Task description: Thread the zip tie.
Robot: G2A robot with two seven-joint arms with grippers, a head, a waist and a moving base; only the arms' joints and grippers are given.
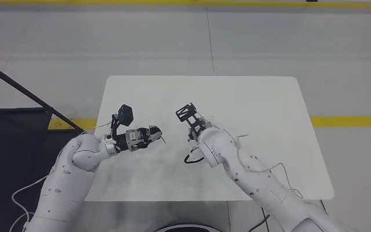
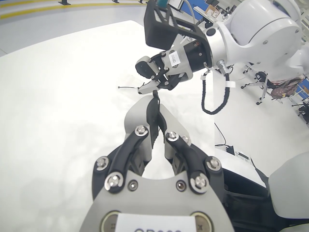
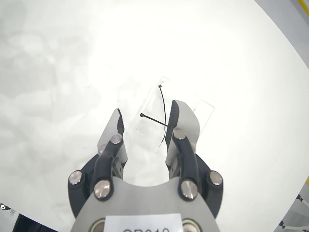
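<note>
The left end effector [image 2: 154,102], a grey metal claw with black ribbed pads, is pressed together, and a short black plastic strip [image 2: 156,94] juts out just past its tips. I cannot tell how far the strip runs between the pads.

Beneath both arms lies the white rectangular surface [image 1: 261,116]. In the top view the left end effector hangs over its near left part, pointing toward the middle.

The right end effector [image 3: 146,106], of the same grey and black build, is spread wide. It hangs near the middle of the surface, close to the left one but apart from it.

A clear thin plastic sheet [image 3: 202,112] lies flat on the surface under the right end effector. On it rest a curved black plastic zip tie [image 3: 163,102] and a straight black plastic zip tie [image 3: 152,119]. They cross each other just beside one of the spread fingers.
</note>
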